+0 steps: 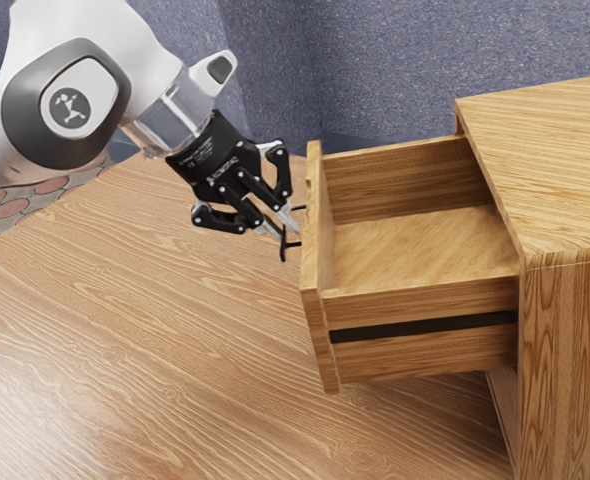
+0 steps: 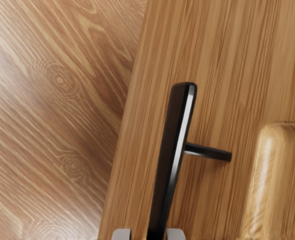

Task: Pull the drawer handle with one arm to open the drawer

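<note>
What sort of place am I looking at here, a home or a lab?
Probably neither: it looks like a computer-rendered room set up for a robot. A broad wood-grain table carries a plain wooden cabinet with its drawer pulled out, and bare blue-grey walls stand behind.

Overall light: bright and even, falling from above
Table (image 1: 155,350): pale sheen across the grain toward the lower left of the exterior view's frame
Drawer (image 1: 415,250): floor well lit, inner walls a shade darker
Cabinet (image 1: 565,350): top bright, front face duller
Arm (image 1: 55,100): white shell bright, soft grey shading along its lower curve
Handle (image 2: 170,165): thin white glare down one long edge, the rest near black
Drawer front (image 2: 227,75): evenly lit; the table darkens in a soft band just beside it
Back wall (image 1: 425,50): dull blue-grey, flat, without glare
</note>
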Tool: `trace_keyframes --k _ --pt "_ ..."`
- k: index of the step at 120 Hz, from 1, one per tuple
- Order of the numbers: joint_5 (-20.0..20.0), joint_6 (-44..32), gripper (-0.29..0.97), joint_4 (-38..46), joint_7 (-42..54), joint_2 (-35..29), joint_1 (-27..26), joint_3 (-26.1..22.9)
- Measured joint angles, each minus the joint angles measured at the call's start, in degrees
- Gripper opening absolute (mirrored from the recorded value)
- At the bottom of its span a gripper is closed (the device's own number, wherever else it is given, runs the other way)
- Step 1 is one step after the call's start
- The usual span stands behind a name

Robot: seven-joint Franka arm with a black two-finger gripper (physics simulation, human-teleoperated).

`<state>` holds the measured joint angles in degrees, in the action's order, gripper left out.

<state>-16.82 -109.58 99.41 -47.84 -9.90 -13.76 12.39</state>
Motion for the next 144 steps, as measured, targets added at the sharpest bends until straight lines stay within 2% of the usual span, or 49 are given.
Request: trace_keyframes --k 54,88,98,115,128,144 --pt "0.4 0.0 -0.02 1.1 0.0 -1.5 -0.1 0.8" --pt "1.2 0.2 -0.01 2.3 -0.2 -5.3 0.5 0.9" --pt "3.5 1.6 0.16 0.7 -0.2 -8.4 0.7 1.7" --pt "10.7 8.7 0.41 -5.3 -0.2 -12.9 0.8 3.4" --pt "13.6 13.8 0.52 -6.3 -0.1 -13.3 0.8 4.4" --pt "15.5 17.5 0.59 -6.5 0.7 -13.2 0.8 6.6"
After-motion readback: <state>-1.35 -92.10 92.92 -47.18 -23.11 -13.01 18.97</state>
